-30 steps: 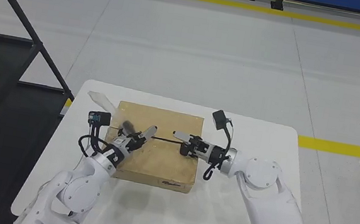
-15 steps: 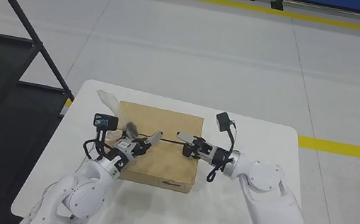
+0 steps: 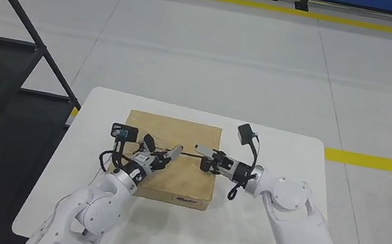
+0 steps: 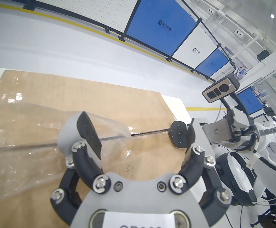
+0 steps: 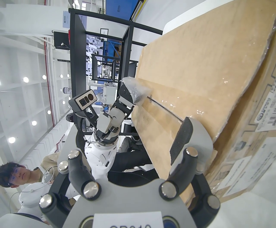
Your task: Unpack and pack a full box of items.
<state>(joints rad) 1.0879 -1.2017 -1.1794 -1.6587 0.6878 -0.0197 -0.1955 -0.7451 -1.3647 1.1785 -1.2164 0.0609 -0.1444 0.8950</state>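
Top view: box (image 3: 179, 131) shut, centre of white counter (image 3: 255, 233). Seam (image 4: 148, 132) runs tool to tool. Left tool (image 3: 162, 148) wide over mid-seam, clear tape (image 4: 32, 155) lifted against its finger. Right tool (image 3: 203, 157) wide at seam end, facing it. Both equally near. Judged next: peel tape along seam. Open floor beyond.

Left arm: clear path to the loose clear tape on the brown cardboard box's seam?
Likely yes: the open left end effector is over the brown cardboard box, the loose clear tape at one finger; right end effector stands apart.
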